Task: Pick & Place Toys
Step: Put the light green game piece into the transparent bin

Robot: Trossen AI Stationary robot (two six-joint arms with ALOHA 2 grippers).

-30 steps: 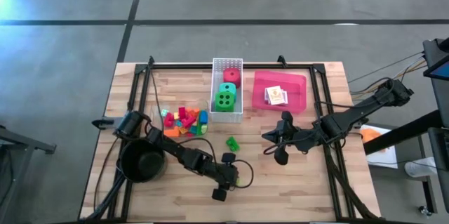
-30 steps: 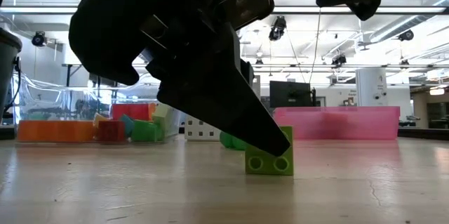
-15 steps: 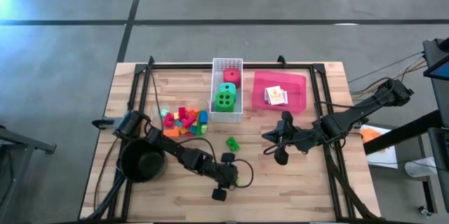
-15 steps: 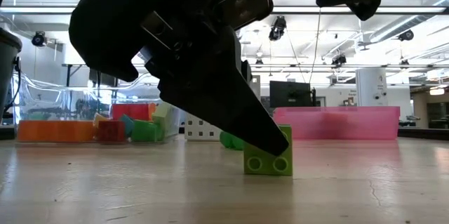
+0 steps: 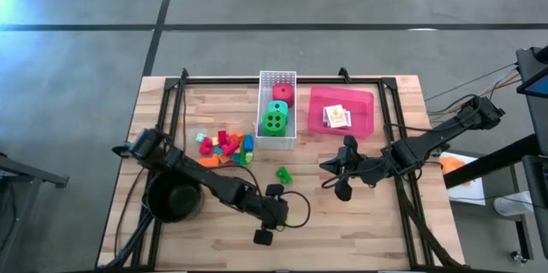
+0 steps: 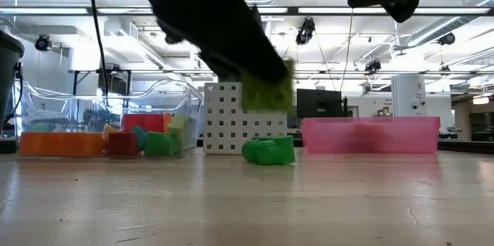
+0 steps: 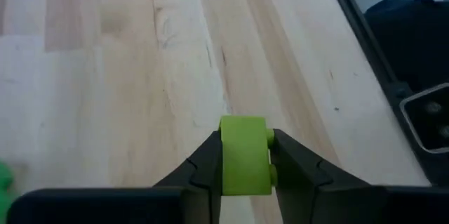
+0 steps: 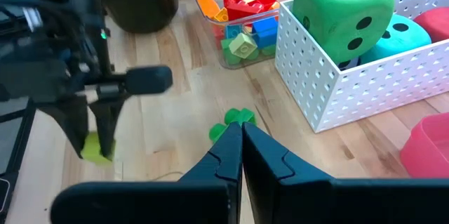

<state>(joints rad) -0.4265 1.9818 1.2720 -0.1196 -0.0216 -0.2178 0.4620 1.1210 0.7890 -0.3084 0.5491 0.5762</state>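
Left wrist view — lime green brick (image 7: 245, 155) pinched between left gripper's (image 7: 245, 171) fingers — off the table (image 7: 105, 76).

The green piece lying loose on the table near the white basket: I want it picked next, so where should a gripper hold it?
Take the green piece from straight above, fingers across its narrower sides. It lies low with bare wood around it, clear of the white basket, so a top approach looks unobstructed. Its exact shape is hard to tell.
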